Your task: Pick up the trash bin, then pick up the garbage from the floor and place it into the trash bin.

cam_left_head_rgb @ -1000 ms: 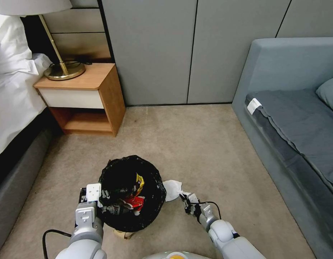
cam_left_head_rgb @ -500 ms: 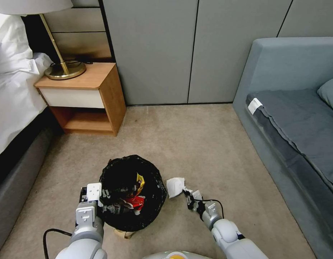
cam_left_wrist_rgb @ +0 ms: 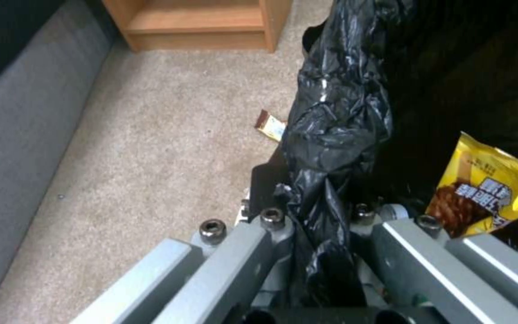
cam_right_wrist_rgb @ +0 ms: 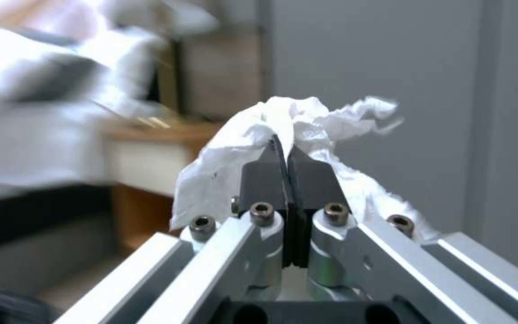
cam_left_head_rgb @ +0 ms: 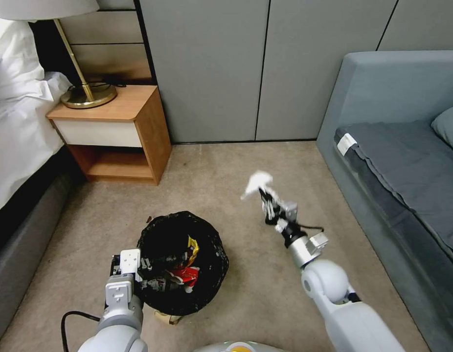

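Right gripper (cam_right_wrist_rgb: 287,150) fingers pinched on tissue (cam_right_wrist_rgb: 307,118) (held aloft); left gripper (cam_left_wrist_rgb: 322,216) fingers clamping trash bin (cam_left_head_rgb: 182,261) rim.

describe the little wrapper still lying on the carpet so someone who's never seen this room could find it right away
Start at the wooden nightstand beside the bed, then come across the beige carpet to the trash bin, which the left gripper holds by its rim. The wrapper lies flat just outside the black bag liner: brown end, pale yellow body, unlike the bright yellow packet inside.

Silver-grey arms, black cables, hex screws, black pads on metal jaws
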You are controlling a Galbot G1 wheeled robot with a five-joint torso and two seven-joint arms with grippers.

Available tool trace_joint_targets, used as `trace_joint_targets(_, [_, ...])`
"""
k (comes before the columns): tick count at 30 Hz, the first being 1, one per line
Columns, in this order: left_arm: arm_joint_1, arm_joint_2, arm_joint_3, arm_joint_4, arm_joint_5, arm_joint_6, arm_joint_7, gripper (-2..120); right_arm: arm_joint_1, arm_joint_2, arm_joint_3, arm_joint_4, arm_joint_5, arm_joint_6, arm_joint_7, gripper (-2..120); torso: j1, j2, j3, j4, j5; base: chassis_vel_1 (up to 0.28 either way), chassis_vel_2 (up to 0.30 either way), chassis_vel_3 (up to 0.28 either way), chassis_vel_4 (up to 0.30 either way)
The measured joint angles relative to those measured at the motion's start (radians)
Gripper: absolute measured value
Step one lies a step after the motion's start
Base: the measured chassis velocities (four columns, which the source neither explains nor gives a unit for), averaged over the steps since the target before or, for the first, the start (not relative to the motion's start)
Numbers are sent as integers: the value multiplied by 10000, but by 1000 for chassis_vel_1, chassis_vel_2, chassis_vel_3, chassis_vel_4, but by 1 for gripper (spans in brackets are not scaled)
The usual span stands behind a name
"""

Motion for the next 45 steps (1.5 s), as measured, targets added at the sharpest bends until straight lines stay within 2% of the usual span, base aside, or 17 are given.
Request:
trace_joint_targets(3, [9,3,12,0,7,0,0,1,-313,-269,-920,1000,-507,249,-422,0,0,0,0,-1,0,0,0,0,0])
trace_joint_targets(4, [9,3,12,0,7,0,0,1,-313,-269,-920,1000,-507,249,-422,0,0,0,0,-1,0,0,0,0,0])
trace_joint_targets(6, [28,9,9,1,9,0,0,1,-407,-488,-1571,1153,-779,300,-505,0,-1,0,0,0,-2,0,0,0,0])
trace_joint_targets(11, [40,7,9,-9,13,0,0,1,-351,-733,-2601,729,-1202,355,-494,0,0,0,0,1,0,0,0,0,0])
trace_joint_targets(13, [41,-6,14,-19,20,0,0,1,-125,-841,-3476,-79,-1501,411,-320,0,0,0,0,1,0,0,0,0,0])
trace_joint_targets(20, [40,-34,28,-26,39,-8,0,1,248,-633,-4177,-1251,-1806,364,-192,0,0,0,0,1,0,0,0,0,0])
trace_joint_targets(27, [39,-26,27,-26,45,-14,0,1,375,-608,-4223,-1957,-1869,382,-141,0,0,0,0,1,-1,0,0,0,0])
trace_joint_targets(29, [27,-21,20,-26,42,-14,0,1,344,-623,-4207,-2021,-1884,384,-140,8,0,0,0,0,0,0,0,0,0])
trace_joint_targets(30, [27,-21,20,-26,42,-14,0,1,344,-623,-4207,-2021,-1884,384,-140,8,0,0,0,0,0,0,0,0,0])
trace_joint_targets(32, [13,-20,21,-26,39,-14,2,1,320,-619,-4199,-2024,-1896,386,-138,18,0,0,0,0,0,0,0,0,0])
trace_joint_targets(33, [13,-20,21,-26,39,-14,2,1,320,-619,-4199,-2024,-1896,386,-138,18,0,0,0,0,0,0,0,0,0])
trace_joint_targets(36, [6,-25,29,-26,39,-14,3,1,309,-618,-4211,-1958,-1899,380,-136,33,0,0,0,0,0,0,0,0,0])
trace_joint_targets(37, [6,-25,29,-26,39,-14,3,1,309,-618,-4211,-1958,-1899,380,-136,33,0,0,0,0,0,0,0,0,0])
trace_joint_targets(40, [9,-18,29,-26,39,-14,5,1,284,-652,-4216,-1898,-1900,369,-128,48,0,0,0,0,0,0,0,0,0])
trace_joint_targets(42, [9,-16,28,-26,39,-14,6,1,276,-674,-4215,-1867,-1900,365,-125,52,0,0,0,0,0,0,0,0,0])
trace_joint_targets(43, [9,-14,26,-26,39,-14,7,1,265,-706,-4213,-1820,-1900,356,-122,59,0,0,0,0,0,0,0,0,0])
trace_joint_targets(45, [9,-14,25,-26,38,-15,6,1,259,-730,-4210,-1787,-1900,350,-118,61,0,0,0,0,0,0,0,0,0])
